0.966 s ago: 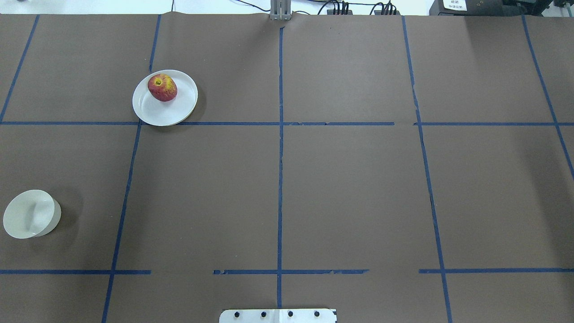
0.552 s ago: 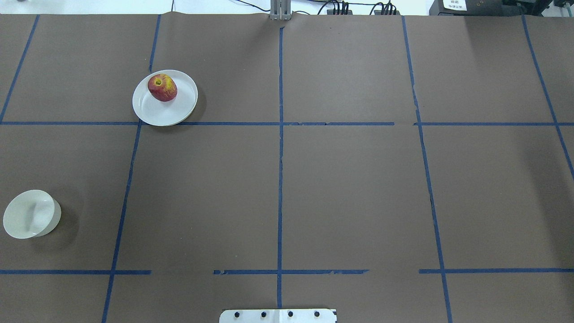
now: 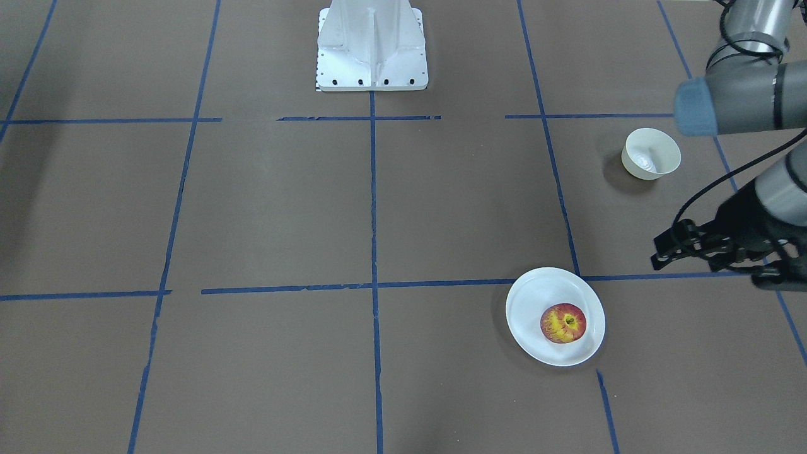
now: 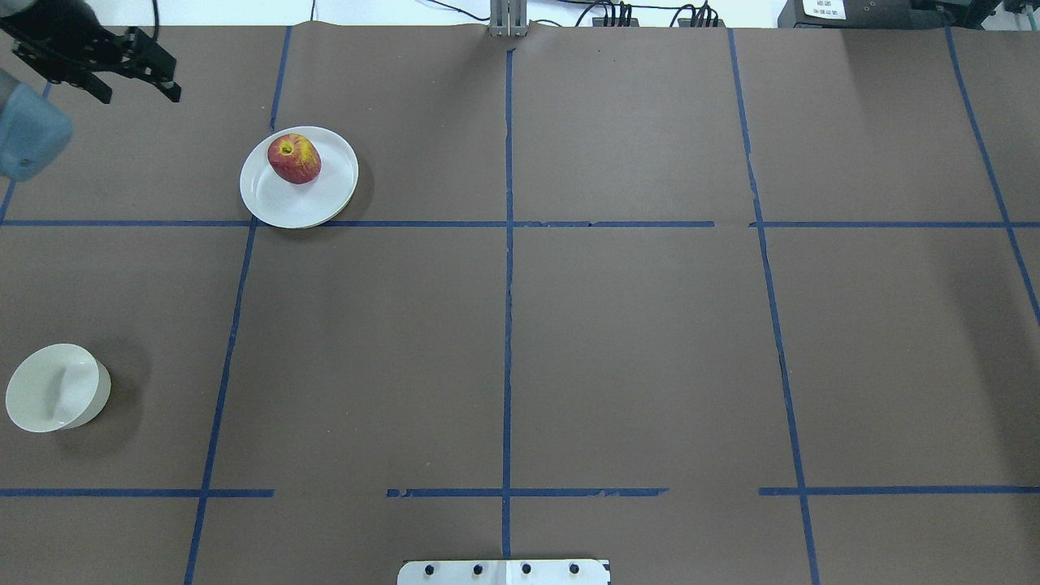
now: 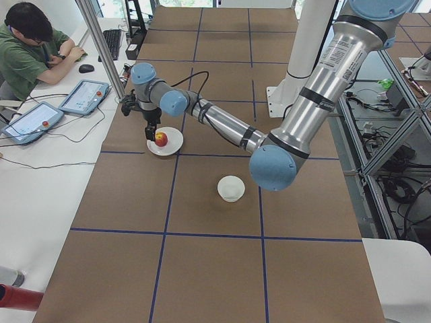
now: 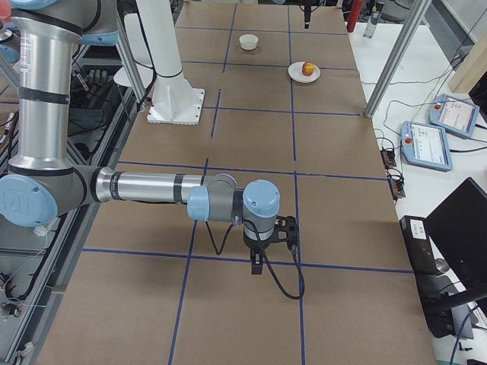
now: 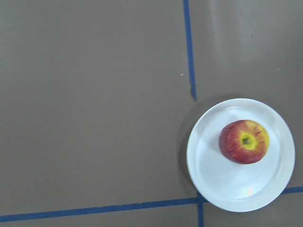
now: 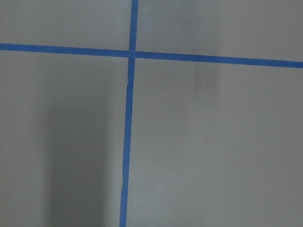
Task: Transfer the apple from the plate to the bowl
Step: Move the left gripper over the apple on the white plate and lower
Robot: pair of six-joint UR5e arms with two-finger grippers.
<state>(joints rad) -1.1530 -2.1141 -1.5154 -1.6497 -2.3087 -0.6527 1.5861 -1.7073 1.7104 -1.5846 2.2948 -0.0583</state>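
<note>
The brown-papered table (image 4: 634,341) fills the views. The plate (image 4: 284,203) lies near the left gripper (image 4: 140,96), toward the table's middle from it. The bowl (image 4: 97,390) stands well apart, closer to the robot. The apple (image 4: 294,158) rests on the plate, ungripped. The left gripper's jaws are spread and hold nothing. The right gripper shows only from the side, so its jaws cannot be judged.
</note>
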